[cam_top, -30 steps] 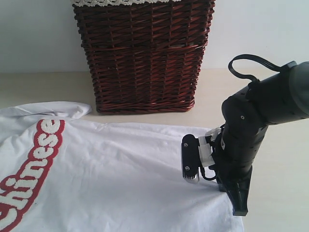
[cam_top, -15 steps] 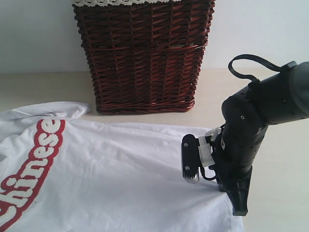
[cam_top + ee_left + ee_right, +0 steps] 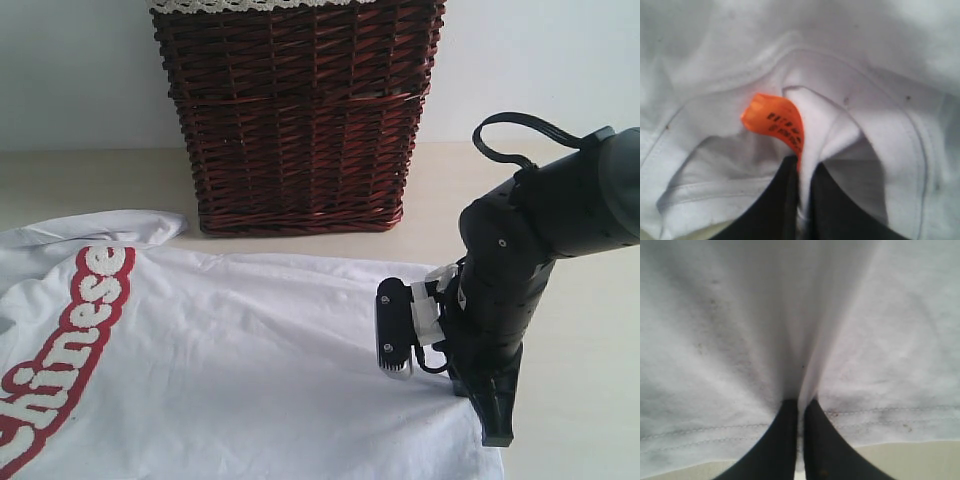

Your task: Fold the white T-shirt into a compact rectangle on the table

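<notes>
Jaws pinch the white T-shirt (image 3: 250, 350): left gripper (image 3: 802, 172) beside the collar's orange label (image 3: 775, 122), right gripper (image 3: 800, 412) at the hem. Soft, limp cotton; seamed edges likely hold best.

Items by count. One white T-shirt (image 3: 250, 370), bearing one red lettered band (image 3: 75, 335) and one orange tag (image 3: 775, 122). One wicker basket (image 3: 300, 120). One table (image 3: 90, 180). One dark robot arm (image 3: 520, 260) in the exterior view. Two pairs of dark fingers in the wrist views: left fingers (image 3: 782, 200) and right fingers (image 3: 775, 440), two apiece.
</notes>
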Motion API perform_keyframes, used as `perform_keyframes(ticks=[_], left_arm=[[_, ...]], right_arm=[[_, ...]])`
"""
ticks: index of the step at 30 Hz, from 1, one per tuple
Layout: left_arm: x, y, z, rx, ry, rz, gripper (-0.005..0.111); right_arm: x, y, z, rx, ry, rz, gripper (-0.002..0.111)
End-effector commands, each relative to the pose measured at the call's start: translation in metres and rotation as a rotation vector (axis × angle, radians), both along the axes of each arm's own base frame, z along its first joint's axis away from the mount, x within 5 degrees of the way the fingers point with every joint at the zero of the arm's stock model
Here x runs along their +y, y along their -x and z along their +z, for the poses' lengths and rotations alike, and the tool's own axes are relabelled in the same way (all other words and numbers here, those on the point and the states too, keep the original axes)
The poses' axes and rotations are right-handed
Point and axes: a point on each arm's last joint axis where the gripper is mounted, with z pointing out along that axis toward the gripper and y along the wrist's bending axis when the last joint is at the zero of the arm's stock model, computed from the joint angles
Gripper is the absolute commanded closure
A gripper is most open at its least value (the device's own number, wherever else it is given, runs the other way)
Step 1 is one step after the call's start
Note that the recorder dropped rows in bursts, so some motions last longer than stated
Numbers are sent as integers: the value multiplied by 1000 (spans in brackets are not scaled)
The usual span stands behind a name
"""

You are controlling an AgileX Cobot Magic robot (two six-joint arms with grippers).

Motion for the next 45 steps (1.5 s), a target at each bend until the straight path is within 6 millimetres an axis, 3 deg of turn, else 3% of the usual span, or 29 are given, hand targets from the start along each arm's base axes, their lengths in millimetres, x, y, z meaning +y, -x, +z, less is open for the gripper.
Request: perform_keyframes(ticks=[1, 11, 14, 19, 25, 31, 37, 45], left_arm=[[-2, 2, -3, 18, 27, 41, 107], [-5, 0, -1, 5, 65, 104, 107], [-9, -2, 9, -45, 111, 127, 107], [-16, -1, 45, -141, 161, 156, 107], [-22, 15, 107, -266, 151, 198, 107], [-29, 45, 170, -430, 77, 219, 107], [-36, 70, 209, -562, 60, 253, 107], [-46, 99, 256, -810, 131, 440, 107]], right_arm=[[-2, -2, -5, 8, 16, 6, 108], [-2, -4, -3, -5, 25, 25, 108], [1, -10, 6, -20, 21, 22, 108], [3, -17, 31, -68, 6, -37, 108], [-14, -17, 81, -228, -47, -140, 108], [-51, -6, 146, -405, -177, -343, 108], [-81, 31, 210, -587, -275, -436, 108], [-112, 83, 252, -747, -236, -480, 108]])
